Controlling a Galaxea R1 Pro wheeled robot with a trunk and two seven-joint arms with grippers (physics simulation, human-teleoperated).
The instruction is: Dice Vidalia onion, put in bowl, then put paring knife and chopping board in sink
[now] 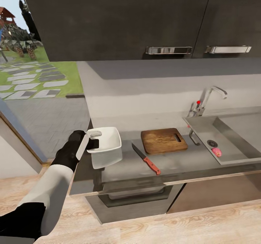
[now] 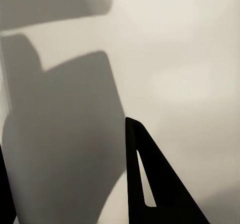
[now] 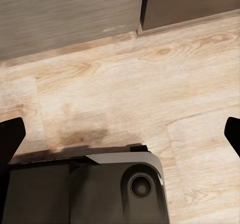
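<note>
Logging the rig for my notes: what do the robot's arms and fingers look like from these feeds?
The left arm has a white forearm shell between black joint sections, with a black glossy wrist and a light grey gripper body. The left gripper's fingers are matte black, tapering to a point, with a narrow slot. The right gripper's fingers are black too, seen just as dark tips. No cables or markings show.

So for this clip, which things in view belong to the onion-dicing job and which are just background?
Belong to the job:
- bowl, gripped by the left pincer
- chopping board
- paring knife
- sink, with a small pink item by the drain
- countertop

Just background:
- upper cabinets
- faucet
- wood floor
</note>
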